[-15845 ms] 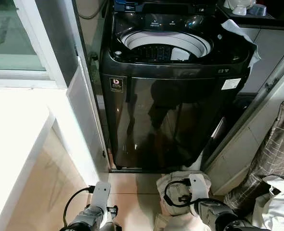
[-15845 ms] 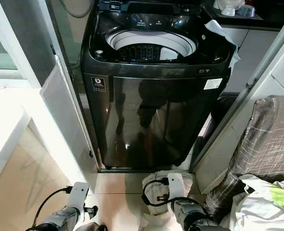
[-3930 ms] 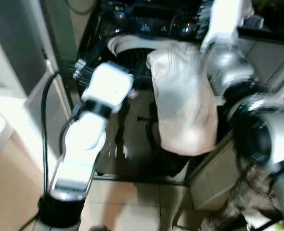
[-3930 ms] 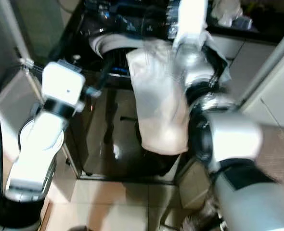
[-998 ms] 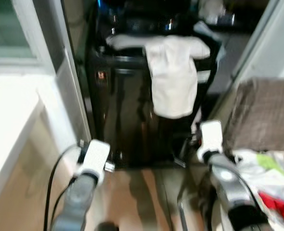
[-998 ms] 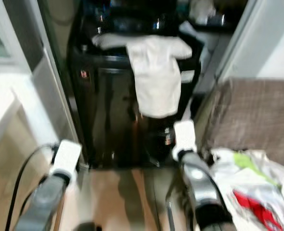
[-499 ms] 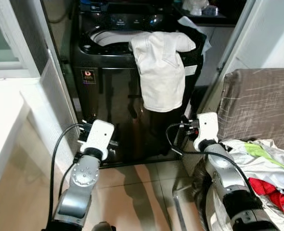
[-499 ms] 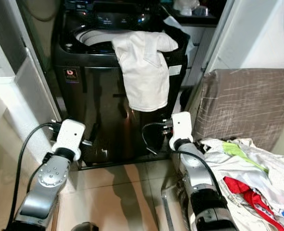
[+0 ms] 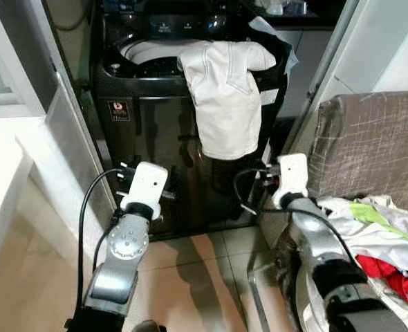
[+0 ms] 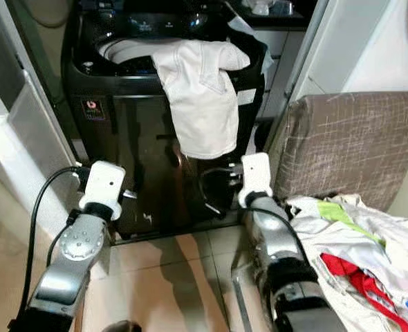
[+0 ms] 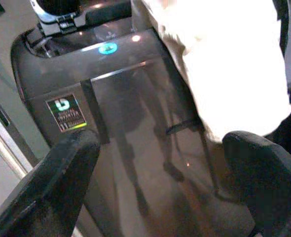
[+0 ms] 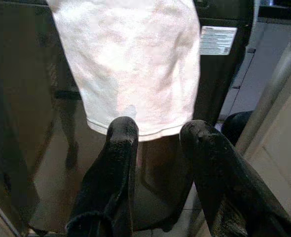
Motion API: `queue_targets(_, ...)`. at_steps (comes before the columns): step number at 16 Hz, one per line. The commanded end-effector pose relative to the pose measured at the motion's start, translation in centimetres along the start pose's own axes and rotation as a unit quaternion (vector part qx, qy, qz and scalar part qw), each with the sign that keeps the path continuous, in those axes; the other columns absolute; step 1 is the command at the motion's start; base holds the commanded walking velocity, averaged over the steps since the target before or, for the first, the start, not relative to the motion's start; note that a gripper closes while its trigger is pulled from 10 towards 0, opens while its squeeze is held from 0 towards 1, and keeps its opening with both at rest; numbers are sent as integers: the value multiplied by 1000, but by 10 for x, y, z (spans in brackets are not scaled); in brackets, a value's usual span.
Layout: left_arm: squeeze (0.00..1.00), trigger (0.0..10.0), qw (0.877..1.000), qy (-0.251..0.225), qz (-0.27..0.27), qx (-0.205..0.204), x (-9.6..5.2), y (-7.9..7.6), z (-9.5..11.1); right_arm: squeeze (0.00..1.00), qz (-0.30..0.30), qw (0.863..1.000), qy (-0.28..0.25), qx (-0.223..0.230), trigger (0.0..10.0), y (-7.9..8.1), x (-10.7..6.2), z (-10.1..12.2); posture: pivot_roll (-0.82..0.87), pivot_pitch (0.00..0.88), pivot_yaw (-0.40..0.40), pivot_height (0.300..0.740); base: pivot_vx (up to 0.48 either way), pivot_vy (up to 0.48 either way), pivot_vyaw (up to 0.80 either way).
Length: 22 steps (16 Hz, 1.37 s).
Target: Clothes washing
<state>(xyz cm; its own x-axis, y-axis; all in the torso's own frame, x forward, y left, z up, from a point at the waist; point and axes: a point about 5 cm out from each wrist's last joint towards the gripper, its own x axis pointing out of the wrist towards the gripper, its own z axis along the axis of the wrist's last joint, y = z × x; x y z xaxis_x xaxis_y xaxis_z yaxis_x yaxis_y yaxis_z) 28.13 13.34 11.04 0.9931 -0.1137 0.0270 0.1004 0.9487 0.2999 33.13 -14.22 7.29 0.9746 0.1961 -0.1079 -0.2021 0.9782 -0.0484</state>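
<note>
Two grippers empty, left gripper (image 11: 160, 192) jaws wide, right gripper (image 12: 158, 173) jaws narrowly apart, white garment (image 9: 225, 97) over washing machine (image 9: 155, 131) rim.

I see the white garment (image 9: 225, 90) hanging over the washing machine (image 9: 149, 138) front rim at its right half; the drum opening (image 9: 145, 52) at the left half is free to enter.
</note>
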Motion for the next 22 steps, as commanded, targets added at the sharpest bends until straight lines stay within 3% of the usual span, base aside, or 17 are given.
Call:
queue_targets(1, 0, 10000, 1000, -29, 8, -2, 4, 3, 13, 0, -7, 1000, -9, 0, 10000, -4, 3, 5, 29, 8, -37, 740, 480, 0, 0)
queue_targets(6, 0, 10000, 999, -42, 12, -8, 3, 2, 16, 0, 2, 1000, -26, -4, 10000, -4, -1, 5, 31, 0, -41, 740, 480, 0, 0)
queue_targets(10, 0, 10000, 996, -84, 17, 3, 6, 3, 33, 0, 13, 1000, -23, -3, 10000, -1, -3, 1, 25, 0, -45, 740, 480, 0, 0)
queue_targets(15, 0, 10000, 996, -82, 13, -10, 5, 2, 35, 0, 22, 1000, -17, -1, 10000, -1, -3, -1, 30, 0, -49, 740, 469, 0, 0)
queue_targets(18, 0, 10000, 995, -100, 21, -2, 4, 3, 40, 0, 36, 999, 1, 4, 10000, 2, -4, -7, 33, 3, -50, 740, 466, 0, 0)
queue_targets(20, 0, 10000, 995, -91, 38, 16, 5, 4, 39, 0, 46, 999, 17, 13, 10000, 4, -4, -11, 33, 3, -50, 740, 0, 0, 0)
queue_targets(22, 0, 10000, 995, -89, 43, 9, 6, 6, 40, 0, 68, 996, 51, 31, 10000, 9, -6, -21, 35, 11, -46, 740, 0, 0, 0)
